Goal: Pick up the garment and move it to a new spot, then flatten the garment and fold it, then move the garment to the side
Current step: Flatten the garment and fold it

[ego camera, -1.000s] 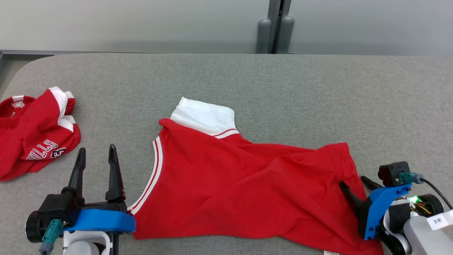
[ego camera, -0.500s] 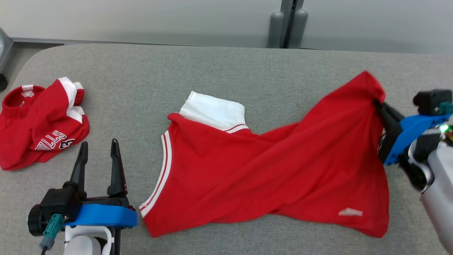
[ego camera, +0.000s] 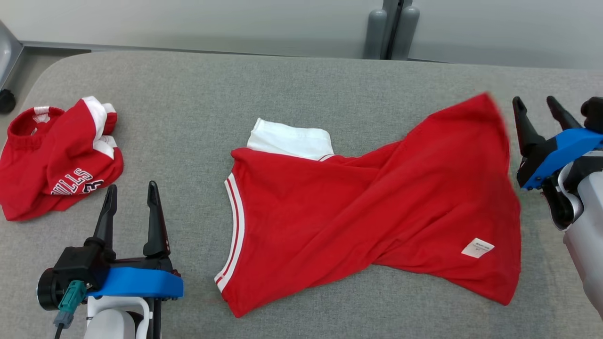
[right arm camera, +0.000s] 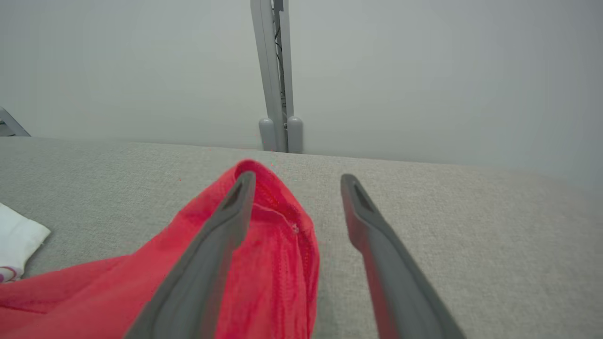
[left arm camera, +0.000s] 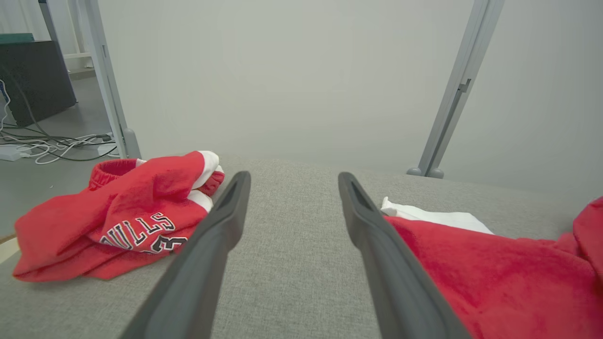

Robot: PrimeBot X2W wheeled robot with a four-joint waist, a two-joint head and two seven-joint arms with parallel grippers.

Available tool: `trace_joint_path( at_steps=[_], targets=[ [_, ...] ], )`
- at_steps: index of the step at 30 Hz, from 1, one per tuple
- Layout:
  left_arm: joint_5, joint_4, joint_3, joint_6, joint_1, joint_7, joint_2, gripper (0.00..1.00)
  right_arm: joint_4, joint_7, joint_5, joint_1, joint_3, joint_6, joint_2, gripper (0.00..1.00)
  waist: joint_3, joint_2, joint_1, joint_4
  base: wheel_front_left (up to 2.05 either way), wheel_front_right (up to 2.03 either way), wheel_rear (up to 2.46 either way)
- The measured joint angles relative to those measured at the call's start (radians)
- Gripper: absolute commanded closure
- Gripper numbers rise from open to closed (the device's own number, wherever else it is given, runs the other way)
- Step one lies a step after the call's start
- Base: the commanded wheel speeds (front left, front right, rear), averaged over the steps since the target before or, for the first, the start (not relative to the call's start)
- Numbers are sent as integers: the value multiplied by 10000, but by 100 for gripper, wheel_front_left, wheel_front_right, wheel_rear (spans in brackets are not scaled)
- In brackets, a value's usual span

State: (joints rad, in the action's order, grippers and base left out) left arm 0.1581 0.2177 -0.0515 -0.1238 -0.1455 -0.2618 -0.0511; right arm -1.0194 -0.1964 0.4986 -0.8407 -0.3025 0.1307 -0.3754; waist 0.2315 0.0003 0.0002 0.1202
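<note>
A: Left side, quick?
B: Crumpled jersey (ego camera: 56, 160) far left, leave it; my left gripper (ego camera: 132, 186) spread, empty, near the striped edge (ego camera: 234, 221).
A: Task item?
B: Garment (ego camera: 367, 212) mid-table (ego camera: 282, 84), twisted; white sleeve (ego camera: 292, 141) peeking at the far side; label (ego camera: 477, 247) showing.
A: Right?
B: My right gripper (ego camera: 533, 100) gapes, gripping nothing, just beside the far corner; flattening, I reckon; I'd pinch opposite corners low and pull apart evenly, or the twist stays.
</note>
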Motion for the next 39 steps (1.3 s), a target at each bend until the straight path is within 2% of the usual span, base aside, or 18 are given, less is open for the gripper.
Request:
trace_joint_path(
  at_steps=[3,6,7,8,9,10,16,22,31,35,39],
  targets=[
    [-48,8,-38,8,20,0,4,0,121,-479,165,29,52,0,-4,0,-150,0,-1,-84,0,0,0],
    [-105,6,-128,8,161,0,4,0,951,-633,284,428,180,0,19,0,-331,-2,-2,-201,0,0,0],
    [-117,0,-167,8,232,0,2,0,1511,-639,278,706,322,0,33,0,-384,-3,-2,-252,0,0,0],
    [-228,-33,-343,8,538,0,8,0,5440,-658,-422,3612,1833,0,715,0,-765,-2,-2,-544,0,0,0],
    [-228,-33,-343,8,538,0,8,0,5440,-658,-422,3612,1833,0,715,0,-765,-2,-2,-544,0,0,0],
    [-268,-31,-370,8,634,0,4,0,6357,-658,-765,4482,2153,0,1030,0,-842,-3,-4,-607,0,0,0],
    [-387,4,-384,6,721,0,0,0,8103,-658,-1515,6809,2980,0,2006,0,-1075,-3,-3,-646,0,0,0],
    [-508,36,-518,0,846,0,-65,0,9037,-658,-2257,8373,3490,0,2656,0,-1284,-3,-3,-721,0,0,0],
    [-938,234,-278,0,959,0,-192,0,9206,-514,-2520,8580,3517,-2,2792,0,-1356,-3,-2,-908,0,0,0],
    [-928,1099,357,-4,698,82,-263,0,9219,-418,-2546,8504,3394,-2,2788,0,-1264,-3,-2,-967,0,0,0],
    [-771,1962,1271,-52,408,650,-357,0,9170,-360,-2556,8409,3214,-2,2763,0,-1141,-3,-1,-1088,0,0,0]
  ],
)
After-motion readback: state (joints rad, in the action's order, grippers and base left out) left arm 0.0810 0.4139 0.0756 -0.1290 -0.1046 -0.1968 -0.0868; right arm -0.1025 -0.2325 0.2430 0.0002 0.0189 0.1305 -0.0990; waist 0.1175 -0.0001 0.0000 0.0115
